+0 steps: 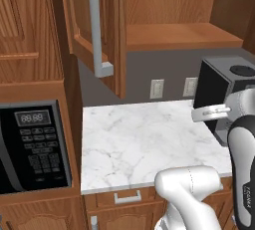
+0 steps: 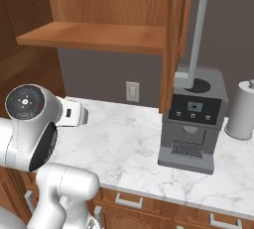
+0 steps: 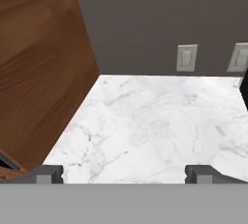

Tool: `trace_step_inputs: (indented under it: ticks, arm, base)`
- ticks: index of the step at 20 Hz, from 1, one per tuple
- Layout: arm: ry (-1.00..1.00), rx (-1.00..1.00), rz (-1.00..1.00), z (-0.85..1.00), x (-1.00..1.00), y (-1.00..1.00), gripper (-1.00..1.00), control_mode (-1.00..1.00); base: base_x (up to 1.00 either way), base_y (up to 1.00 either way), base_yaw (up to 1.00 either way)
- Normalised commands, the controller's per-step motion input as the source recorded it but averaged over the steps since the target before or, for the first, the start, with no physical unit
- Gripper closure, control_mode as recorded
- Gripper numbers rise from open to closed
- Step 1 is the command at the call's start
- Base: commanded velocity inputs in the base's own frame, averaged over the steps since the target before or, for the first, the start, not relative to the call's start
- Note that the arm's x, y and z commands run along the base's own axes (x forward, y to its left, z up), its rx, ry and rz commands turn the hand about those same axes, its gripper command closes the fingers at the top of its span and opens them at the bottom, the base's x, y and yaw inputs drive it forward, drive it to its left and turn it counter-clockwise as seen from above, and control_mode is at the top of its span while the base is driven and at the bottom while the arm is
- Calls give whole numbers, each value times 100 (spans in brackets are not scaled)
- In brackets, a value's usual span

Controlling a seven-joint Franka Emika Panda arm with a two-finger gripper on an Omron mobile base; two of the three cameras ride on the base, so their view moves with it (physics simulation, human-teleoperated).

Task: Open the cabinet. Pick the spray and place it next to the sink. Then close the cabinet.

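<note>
The cabinet (image 1: pixel 174 35) hangs above the marble counter (image 1: pixel 144 139) with both doors swung open. Its left door (image 1: pixel 94 20) carries a long grey bar handle (image 1: pixel 98 25); the right door (image 2: pixel 173 39) is seen edge-on. The cabinet's lower shelf (image 2: pixel 99 37) looks bare. My gripper (image 3: pixel 125 174) is open above the counter, facing the grey back wall, with nothing between its fingertips (image 3: pixel 48 173). The white hand (image 2: pixel 74 115) hovers over the counter's left part. The spray and the sink are out of view.
A boxy grey coffee machine (image 2: pixel 191 124) stands on the counter's right side, with a paper towel roll (image 2: pixel 243 109) beyond it. A black microwave (image 1: pixel 32 147) sits in the wooden column at the left. Wall outlets (image 1: pixel 157 88) are behind the counter and drawers (image 1: pixel 127 196) below it.
</note>
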Motion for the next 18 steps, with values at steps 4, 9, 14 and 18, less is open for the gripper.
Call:
trace_step_inputs:
  ticks: [4,9,14,18]
  arm:
    - [-16,-2,0,3,-30,7,-100,-100]
    - [-28,0,0,26,-36,14,-100,-100]
    - [-17,0,0,46,-28,12,-100,-100]
    - [-7,0,0,49,-35,6,-100,-100]
  base:
    - [0,0,0]
    - [0,0,0]
    - [0,0,0]
    - [0,0,0]
